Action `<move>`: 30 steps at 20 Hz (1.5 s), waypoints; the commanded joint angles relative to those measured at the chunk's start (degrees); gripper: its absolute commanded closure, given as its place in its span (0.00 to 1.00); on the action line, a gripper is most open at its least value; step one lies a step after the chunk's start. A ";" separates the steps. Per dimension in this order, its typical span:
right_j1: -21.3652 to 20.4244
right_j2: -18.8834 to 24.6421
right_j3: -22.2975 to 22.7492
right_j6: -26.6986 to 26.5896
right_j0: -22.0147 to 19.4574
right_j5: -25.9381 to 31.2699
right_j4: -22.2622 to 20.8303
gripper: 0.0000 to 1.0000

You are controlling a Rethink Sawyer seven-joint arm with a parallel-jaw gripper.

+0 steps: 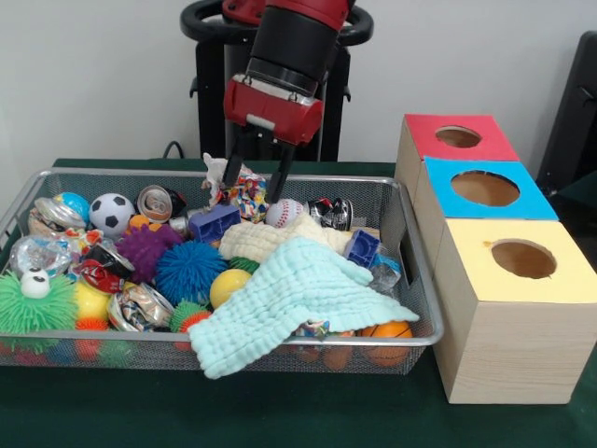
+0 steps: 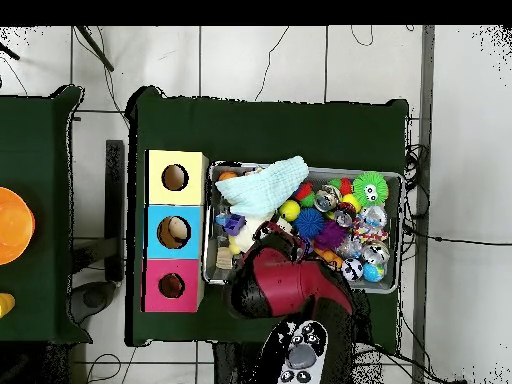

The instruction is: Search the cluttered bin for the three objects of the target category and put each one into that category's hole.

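Green cloth table [image 1: 280, 415] — mesh bin [image 1: 410, 341], three-hole box [image 1: 508, 308], tiled floor [image 2: 260, 65]

Table [image 1: 280, 415] covered with dark green cloth; on it, a wire mesh bin [image 1: 410, 271] full of toys, cans and cloths; just beside the bin, three wooden boxes in a row, each with a round hole on top: red [image 1: 424, 140], blue [image 1: 536, 196], yellow [image 1: 508, 327].
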 commanded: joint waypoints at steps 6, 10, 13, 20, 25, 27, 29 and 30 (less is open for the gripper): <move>9.97 -1.66 -1.13 5.99 1.21 -19.97 6.74 0.00; 12.55 -2.67 0.22 5.35 1.96 -24.90 9.13 0.00; 15.58 -3.98 -0.10 3.15 2.98 -26.79 9.34 0.00; 21.77 -3.82 -0.22 2.79 2.73 -36.71 10.95 0.00; 25.30 0.27 -2.60 3.47 -1.75 -40.41 5.70 0.00; 26.67 1.03 -3.27 3.99 -2.54 -42.31 5.77 0.00; 28.64 0.51 -3.85 3.67 -2.53 -46.89 8.15 0.00; 29.67 0.21 -4.11 3.29 -2.46 -49.20 9.59 0.00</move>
